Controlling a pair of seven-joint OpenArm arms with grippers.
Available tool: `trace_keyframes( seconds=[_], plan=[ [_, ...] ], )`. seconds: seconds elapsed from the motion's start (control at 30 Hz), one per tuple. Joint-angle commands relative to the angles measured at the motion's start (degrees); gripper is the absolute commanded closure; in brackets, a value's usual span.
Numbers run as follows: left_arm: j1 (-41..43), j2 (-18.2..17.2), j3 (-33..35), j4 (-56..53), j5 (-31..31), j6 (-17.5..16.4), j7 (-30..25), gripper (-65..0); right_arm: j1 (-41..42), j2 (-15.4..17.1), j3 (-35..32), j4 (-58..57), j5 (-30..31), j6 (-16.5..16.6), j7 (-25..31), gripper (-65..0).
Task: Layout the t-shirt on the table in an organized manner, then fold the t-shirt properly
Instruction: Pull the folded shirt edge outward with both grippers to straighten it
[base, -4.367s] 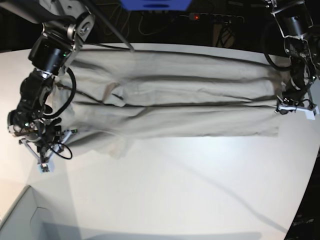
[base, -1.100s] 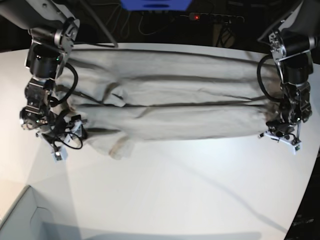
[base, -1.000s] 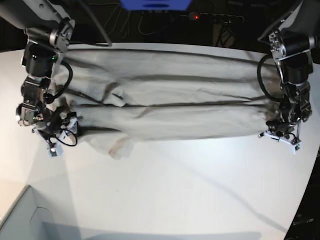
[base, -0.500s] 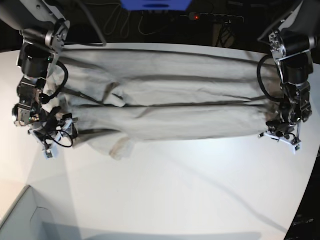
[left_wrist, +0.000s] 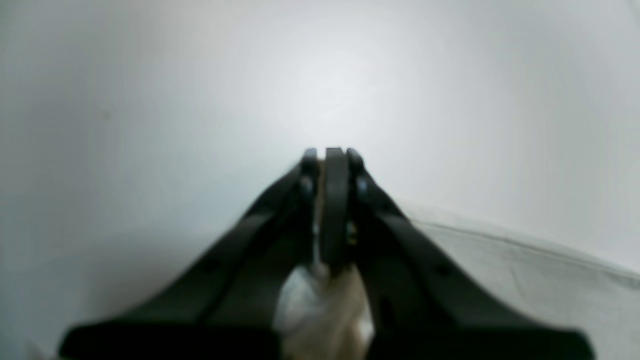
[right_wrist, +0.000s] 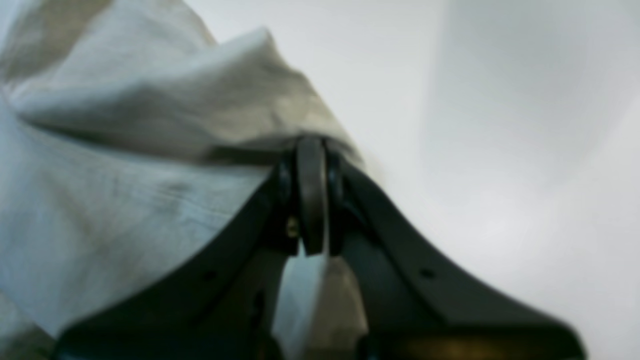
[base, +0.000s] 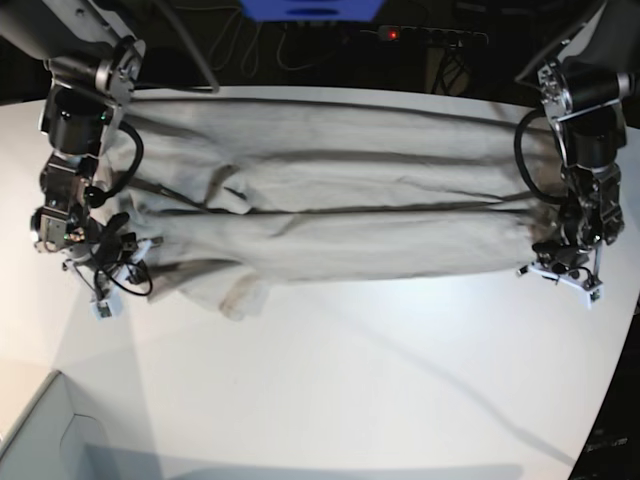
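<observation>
white table (base: 350, 400); both tools, left (base: 565, 275) and right (base: 105, 270), clenched on t-shirt (base: 340, 200) corners.

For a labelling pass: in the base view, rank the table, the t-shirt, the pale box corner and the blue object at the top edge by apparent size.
1. the table
2. the t-shirt
3. the pale box corner
4. the blue object; it is cut off by the frame, so its true size is unclear.

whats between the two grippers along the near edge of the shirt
In the base view, only the t-shirt spans from the right gripper to the left gripper, a folded band lying on the table; nothing else lies between.
</observation>
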Motion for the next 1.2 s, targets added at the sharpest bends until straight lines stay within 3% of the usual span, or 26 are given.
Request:
trace_keyframes(
  seconds=[0.0, 0.4, 0.47, 0.7, 0.8, 0.97, 1.17],
  plan=[
    [-1.5, -0.9, -0.1, 2.4, -0.2, 0.0, -0.8, 0.0, 1.6, 0.8, 0.1, 2.1, 1.0, 0.0, 1.4, 0.0],
    [-1.1, -0.6, -0.1, 7.3, -0.2, 0.0, -0.6, 0.0, 0.6, -0.1, 0.1, 8.9, 0.7, 0.0, 0.9, 0.0],
    [-1.1, -0.6, -0.1, 7.0, -0.2, 0.0, -0.6, 0.0, -0.3, -0.1, 0.0, 8.9, 0.6, 0.0, 0.9, -3.8],
    [-1.1, -0.6, 0.0, 7.0, -0.2, 0.0, -0.6, 0.0, -1.5, 0.0, 0.1, 8.9, 0.6, 0.0, 1.3, -31.0],
    [-1.1, -0.6, 0.0, 7.0, -0.2, 0.0, -0.6, 0.0, -1.8, 0.0, 0.1, 8.8, 0.7, 0.0, 1.3, -39.3],
    [-1.1, -0.6, -0.1, 7.0, -0.2, 0.0, -0.6, 0.0, -0.2, -0.1, 0.1, 4.5, 0.7, 0.0, 2.0, -40.6],
    [-1.1, -0.6, -0.1, 6.9, -0.2, 0.0, -0.6, 0.0, 1.1, 1.6, 0.1, -3.2, 0.7, 0.0, 7.3, -40.2]
  ],
)
